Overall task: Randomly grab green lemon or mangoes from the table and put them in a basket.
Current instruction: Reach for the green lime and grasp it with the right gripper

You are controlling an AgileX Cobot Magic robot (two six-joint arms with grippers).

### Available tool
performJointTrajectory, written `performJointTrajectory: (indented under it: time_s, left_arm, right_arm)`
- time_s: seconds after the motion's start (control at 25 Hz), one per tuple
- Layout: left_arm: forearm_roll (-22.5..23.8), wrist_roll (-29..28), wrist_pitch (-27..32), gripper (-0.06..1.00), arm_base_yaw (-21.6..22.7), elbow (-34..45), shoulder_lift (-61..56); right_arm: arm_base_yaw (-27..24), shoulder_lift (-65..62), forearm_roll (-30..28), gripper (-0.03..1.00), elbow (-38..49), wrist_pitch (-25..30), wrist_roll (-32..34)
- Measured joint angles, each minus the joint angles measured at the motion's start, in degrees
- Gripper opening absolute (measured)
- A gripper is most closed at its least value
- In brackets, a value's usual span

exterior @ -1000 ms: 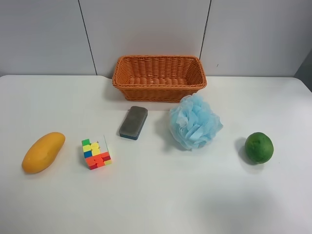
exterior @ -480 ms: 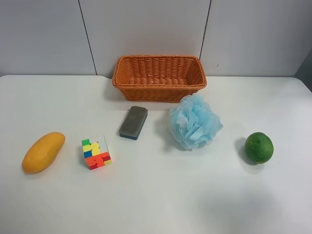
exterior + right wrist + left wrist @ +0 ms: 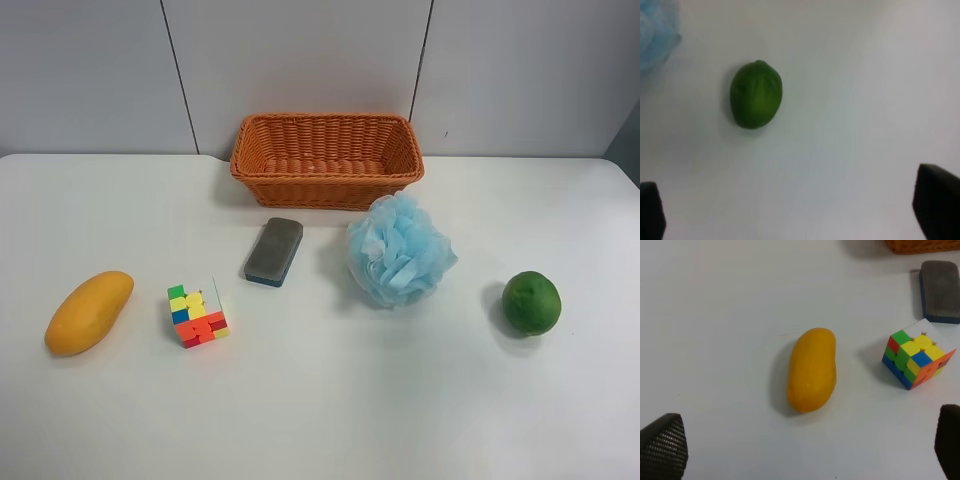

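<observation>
The green lemon (image 3: 531, 302) lies on the white table (image 3: 330, 410) toward the exterior high view's right side; it also shows in the right wrist view (image 3: 756, 94). The mango (image 3: 88, 312) lies at that view's left, and in the left wrist view (image 3: 812, 369). The wicker basket (image 3: 327, 158) stands empty at the back. No arm shows in the exterior high view. My right gripper (image 3: 795, 212) is open and empty above the table, apart from the lemon. My left gripper (image 3: 805, 447) is open and empty, with the mango just beyond the gap between its fingertips.
A colourful cube (image 3: 197, 314) sits beside the mango, also in the left wrist view (image 3: 918, 359). A grey eraser block (image 3: 274, 251) and a blue bath pouf (image 3: 399, 251) lie in front of the basket. A grey panel wall (image 3: 320, 60) stands behind.
</observation>
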Motion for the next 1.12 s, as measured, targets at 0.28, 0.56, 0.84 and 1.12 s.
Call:
performJointTrajectory:
  time_s: [0.28, 0.56, 0.84, 1.12]
  left_arm:
    - [0.0, 0.0, 0.0, 0.99, 0.0, 0.0, 0.0]
    - [0.0, 0.0, 0.0, 0.99, 0.0, 0.0, 0.0]
    - [0.0, 0.0, 0.0, 0.99, 0.0, 0.0, 0.0]
    - [0.0, 0.0, 0.0, 0.99, 0.0, 0.0, 0.0]
  right_arm:
    - [0.0, 19.2, 0.1, 0.99, -6.9, 0.1, 1.9]
    - [0.0, 33.1, 0.1, 0.99, -7.6, -2.2, 4.0]
    - [0.0, 44.7, 0.1, 0.99, -7.7, -8.1, 2.5]
    - [0.0, 53.4, 0.1, 0.99, -7.7, -13.1, 0.0]
